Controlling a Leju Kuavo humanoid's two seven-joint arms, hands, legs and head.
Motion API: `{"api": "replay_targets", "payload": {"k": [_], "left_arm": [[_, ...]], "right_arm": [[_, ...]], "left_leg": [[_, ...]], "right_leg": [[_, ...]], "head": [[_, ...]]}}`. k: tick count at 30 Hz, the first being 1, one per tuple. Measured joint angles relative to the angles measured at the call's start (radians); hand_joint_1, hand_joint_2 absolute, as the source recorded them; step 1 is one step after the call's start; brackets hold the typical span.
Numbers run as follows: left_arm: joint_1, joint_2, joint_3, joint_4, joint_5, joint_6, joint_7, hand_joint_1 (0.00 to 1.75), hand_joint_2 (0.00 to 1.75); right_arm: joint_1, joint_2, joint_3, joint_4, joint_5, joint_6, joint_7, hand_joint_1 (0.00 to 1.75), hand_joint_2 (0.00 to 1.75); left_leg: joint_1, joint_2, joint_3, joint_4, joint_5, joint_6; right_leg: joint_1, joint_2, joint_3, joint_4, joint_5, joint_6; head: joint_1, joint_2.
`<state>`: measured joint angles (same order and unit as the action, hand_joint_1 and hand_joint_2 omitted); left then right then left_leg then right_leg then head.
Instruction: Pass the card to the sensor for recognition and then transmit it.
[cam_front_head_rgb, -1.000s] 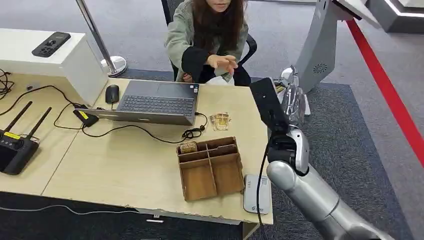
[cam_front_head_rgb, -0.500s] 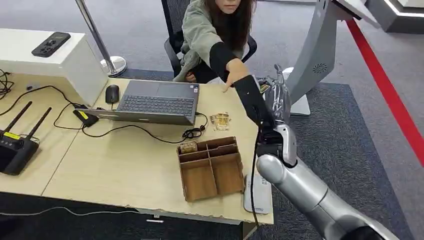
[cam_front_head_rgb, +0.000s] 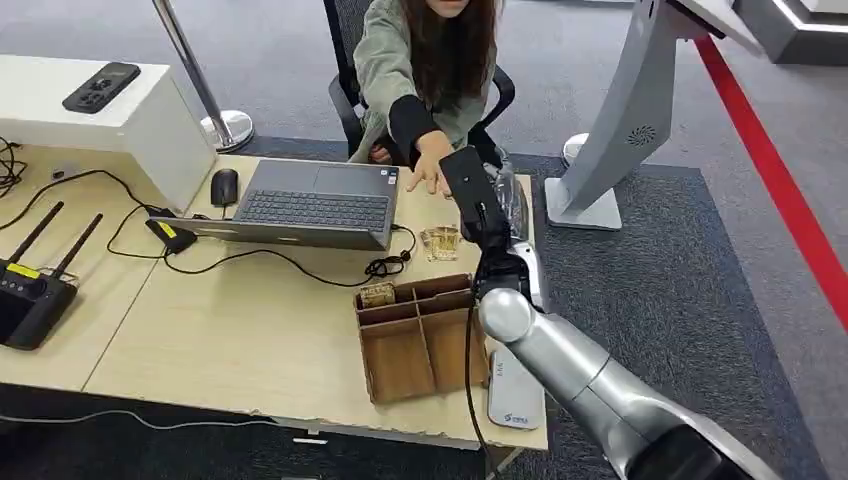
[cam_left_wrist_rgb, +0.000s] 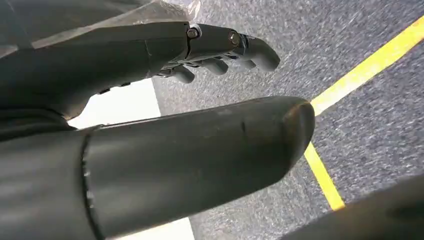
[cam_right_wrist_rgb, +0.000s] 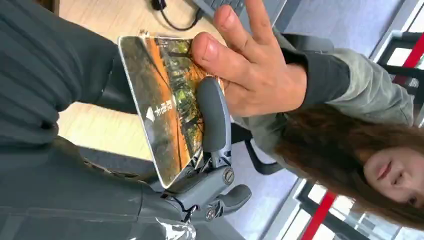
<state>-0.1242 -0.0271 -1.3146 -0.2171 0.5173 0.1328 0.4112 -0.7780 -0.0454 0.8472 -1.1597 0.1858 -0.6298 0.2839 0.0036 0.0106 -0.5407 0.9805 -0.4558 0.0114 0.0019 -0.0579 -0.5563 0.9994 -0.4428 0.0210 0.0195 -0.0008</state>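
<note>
Right hand: your right hand (cam_right_wrist_rgb: 200, 165) pinches the orange-and-green printed plastic card (cam_right_wrist_rgb: 165, 105) between thumb and a dark finger, upper centre of the head view.
Person's hand: a person's hand (cam_right_wrist_rgb: 250, 65) touches the card's far edge.
Left hand: your left hand (cam_left_wrist_rgb: 165, 100) hangs over grey carpet, fingers loosely curled, holding nothing.
Table: light wooden table (cam_front_head_rgb: 250, 320) carries a brown wooden compartment box (cam_front_head_rgb: 420, 335).

- I am in an office or demo hall: grey carpet (cam_front_head_rgb: 690, 270) with a red floor line (cam_front_head_rgb: 775, 170).
- My bench (cam_front_head_rgb: 250, 330) carries a laptop (cam_front_head_rgb: 300, 205), mouse (cam_front_head_rgb: 224, 187), remote controller and cables.
- A person (cam_front_head_rgb: 430, 60) sits on an office chair.
</note>
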Motion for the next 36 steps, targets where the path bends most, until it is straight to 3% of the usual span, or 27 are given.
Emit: {"api": "replay_targets", "payload": {"k": [5,11,15,18,19,21,25,31,36], "left_arm": [[-0.006,0.005,0.0,0.0,0.01,-0.018,0.062,0.0,0.0],[-0.007,0.013,-0.003,0.0,0.002,0.002,0.231,0.0,0.0],[0.002,0.017,-0.003,0.001,0.031,0.016,0.2,0.0,0.0],[0.003,0.014,-0.003,0.001,0.058,0.014,0.186,0.0,0.0],[0.004,0.013,-0.003,0.001,0.062,0.013,0.19,0.0,0.0],[0.007,0.013,-0.003,0.001,0.064,0.01,0.206,0.0,0.0],[0.01,0.02,-0.002,0.001,0.079,0.019,0.23,0.0,0.0],[0.015,0.03,0.004,0.001,0.09,0.031,0.233,0.0,0.0],[0.015,0.031,0.007,0.001,0.092,0.048,0.22,0.0,0.0]], "right_arm": [[0.002,0.009,0.007,0.007,-0.093,-0.001,-0.057,0.0,1.75],[0.036,0.002,0.017,-0.019,-0.145,0.008,-0.095,0.0,1.75],[0.065,-0.025,0.025,-0.069,-0.133,0.0,-0.073,0.0,1.75],[0.089,-0.079,0.025,-0.158,-0.028,-0.004,0.02,0.0,1.75],[0.104,-0.104,0.025,-0.195,0.069,0.009,0.077,0.0,1.75],[0.127,-0.154,0.025,-0.263,0.3,0.061,0.194,0.0,1.75],[0.167,-0.251,0.025,-0.404,0.548,0.239,0.32,0.0,1.75],[0.228,-0.382,0.025,-0.565,0.727,0.397,0.338,0.0,1.75],[0.245,-0.452,0.029,-0.649,0.777,0.489,0.336,0.0,1.75]], "left_leg": [[-0.001,0.0,0.0,0.0,-0.001,0.001],[-0.001,0.001,0.002,0.0,-0.001,0.001],[-0.001,0.001,0.002,0.0,-0.001,0.001],[-0.001,0.001,0.003,0.0,-0.001,0.001],[-0.001,0.001,0.002,0.0,-0.001,0.001],[-0.001,0.001,0.002,0.0,-0.001,0.001],[-0.001,0.001,0.003,0.0,-0.002,0.002],[-0.001,0.001,0.003,0.0,-0.002,0.001],[-0.001,0.001,0.003,0.0,-0.002,0.001]], "right_leg": [[0.0,0.0,0.0,0.0,-0.001,0.0],[0.0,0.001,0.0,0.0,-0.001,0.0],[0.0,0.001,0.0,0.0,-0.001,0.0],[0.0,0.001,0.001,0.0,-0.001,0.0],[0.0,0.001,0.001,-0.001,-0.001,0.0],[0.0,0.001,0.001,-0.001,-0.001,0.0],[-0.001,0.002,0.001,-0.001,-0.001,0.0],[-0.001,0.002,0.001,-0.001,-0.001,0.0],[-0.001,0.002,0.001,-0.001,-0.001,0.0]], "head": [[0.0,0.0],[0.0,0.0],[0.0,0.0],[0.0,0.0],[0.0,0.0],[0.0,0.0],[0.0,0.0],[0.0,0.0],[0.0,0.0]]}}
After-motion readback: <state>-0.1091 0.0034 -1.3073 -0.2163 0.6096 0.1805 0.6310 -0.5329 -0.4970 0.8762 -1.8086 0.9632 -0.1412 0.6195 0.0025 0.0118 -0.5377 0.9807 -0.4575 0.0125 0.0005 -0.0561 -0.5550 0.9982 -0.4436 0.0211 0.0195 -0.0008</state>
